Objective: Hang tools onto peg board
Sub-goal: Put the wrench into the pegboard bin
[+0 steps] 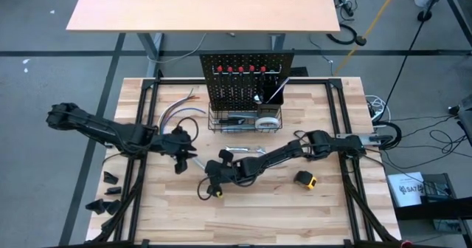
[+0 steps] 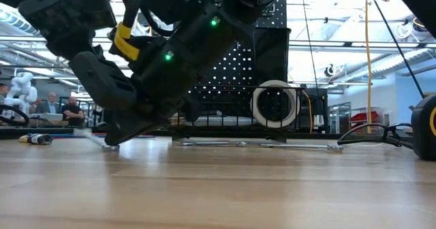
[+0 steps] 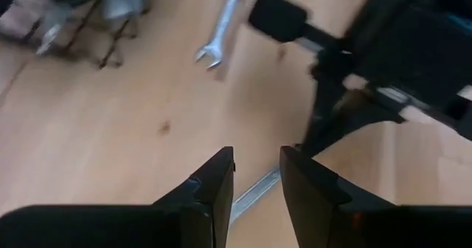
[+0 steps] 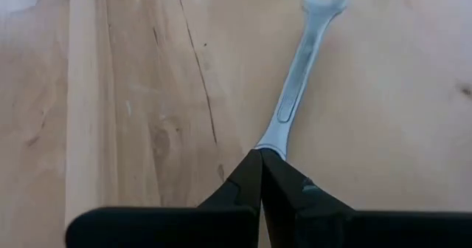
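Both arms (image 1: 110, 132) are matte black, built of chunky segmented links w/ rounded joint housings. Right arm (image 1: 295, 150) has a silver bracket at its base, approx 3 o'clock in the high view, w/ black cables looping off it. Yellow band (image 2: 125, 39) wraps one link in the low view; two green LEDs (image 2: 168, 56) glow on the dark casing. Left claw (image 3: 254, 196): two flat black fingers (image 3: 209, 196), squared tips, stepped ridges. Right claw (image 4: 261, 181): black fingers tapering to a narrow wedge.

tan table (image 1: 199, 8), floor cables (image 1: 435, 141)
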